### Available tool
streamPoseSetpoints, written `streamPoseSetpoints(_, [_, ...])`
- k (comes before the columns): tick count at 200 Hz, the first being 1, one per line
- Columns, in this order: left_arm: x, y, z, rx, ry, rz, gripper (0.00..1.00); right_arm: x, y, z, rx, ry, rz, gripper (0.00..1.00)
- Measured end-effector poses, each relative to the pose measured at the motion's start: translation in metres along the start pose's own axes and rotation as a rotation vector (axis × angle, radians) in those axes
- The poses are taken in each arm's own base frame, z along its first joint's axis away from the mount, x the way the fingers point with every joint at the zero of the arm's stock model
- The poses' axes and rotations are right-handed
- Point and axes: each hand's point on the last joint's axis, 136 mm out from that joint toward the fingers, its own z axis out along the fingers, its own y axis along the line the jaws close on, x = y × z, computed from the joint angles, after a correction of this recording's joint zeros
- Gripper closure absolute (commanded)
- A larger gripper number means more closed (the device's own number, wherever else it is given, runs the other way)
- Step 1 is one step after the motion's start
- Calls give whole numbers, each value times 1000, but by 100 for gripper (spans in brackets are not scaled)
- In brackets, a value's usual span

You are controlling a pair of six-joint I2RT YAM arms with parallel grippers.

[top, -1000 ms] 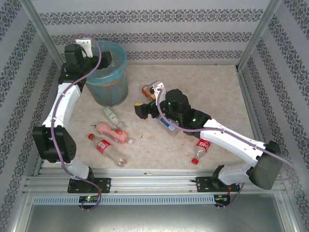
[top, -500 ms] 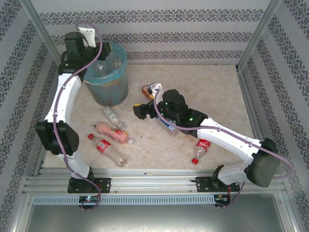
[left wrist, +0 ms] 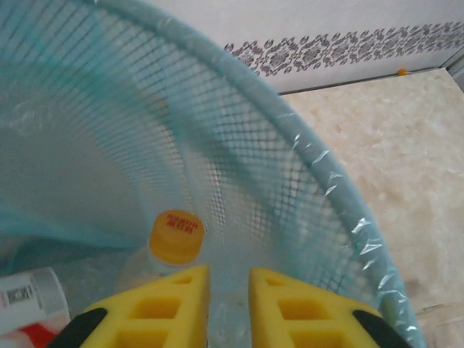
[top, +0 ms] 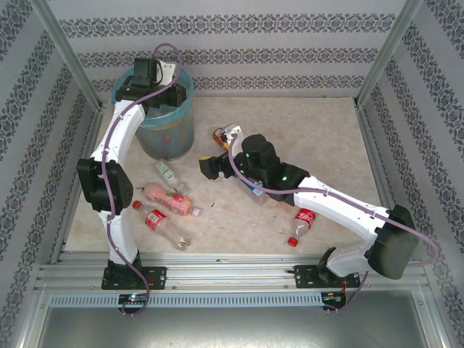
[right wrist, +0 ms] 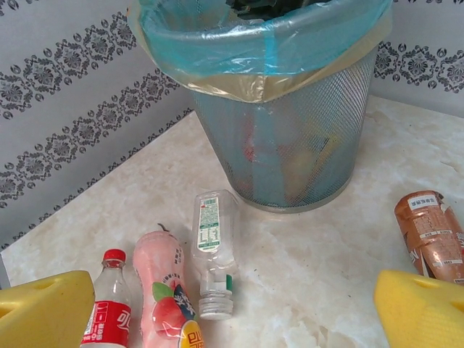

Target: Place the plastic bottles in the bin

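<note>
Seen from above, my left gripper [top: 163,100] reaches down into the light-blue bin [top: 181,119]. In the left wrist view its yellow fingers [left wrist: 181,290] stand shut with nothing between them, just above an orange-capped bottle [left wrist: 174,235] lying in the bin [left wrist: 290,167]. My right gripper [top: 221,150] hangs wide open over the table, empty [right wrist: 235,290]. Ahead of it lie a small clear bottle [right wrist: 214,246], a pink bottle [right wrist: 167,301] and a red-labelled bottle [right wrist: 109,297], with a brown bottle [right wrist: 431,232] at the right.
Another red-labelled bottle [top: 303,221] lies by the right forearm, and a blue-labelled one [top: 254,191] sits partly under that arm. A second labelled bottle [left wrist: 25,301] rests in the bin. Patterned walls and metal posts close in the table [top: 319,138].
The left arm has swung right, further across the bin's opening, and its gripper has closed empty. The right arm has barely shifted.
</note>
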Motion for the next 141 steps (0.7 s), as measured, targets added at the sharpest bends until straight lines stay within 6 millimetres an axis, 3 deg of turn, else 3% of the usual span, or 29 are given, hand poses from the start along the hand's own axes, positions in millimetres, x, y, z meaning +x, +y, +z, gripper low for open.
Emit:
streamPoseSetpoints(22, [1, 4, 0, -23, 4, 5, 82, 1, 0, 1, 1, 3, 0, 2])
streamPoseSetpoints(47, [4, 6, 2, -32, 9, 3, 74, 4, -1, 4, 3, 13, 0, 2])
streamPoseSetpoints(77, [4, 12, 1, -50, 8, -18, 48, 7, -2, 6, 6, 21, 0, 2])
streamPoseSetpoints(101, [-2, 13, -2, -36, -19, -56, 38, 8, -3, 6, 10, 22, 1, 2])
streamPoseSetpoints(120, [-15, 7, -16, -14, -85, -78, 34, 9, -5, 6, 21, 32, 0, 2])
streamPoseSetpoints(141, [-37, -9, -53, 11, -202, -80, 30, 10, -5, 5, 27, 39, -1, 2])
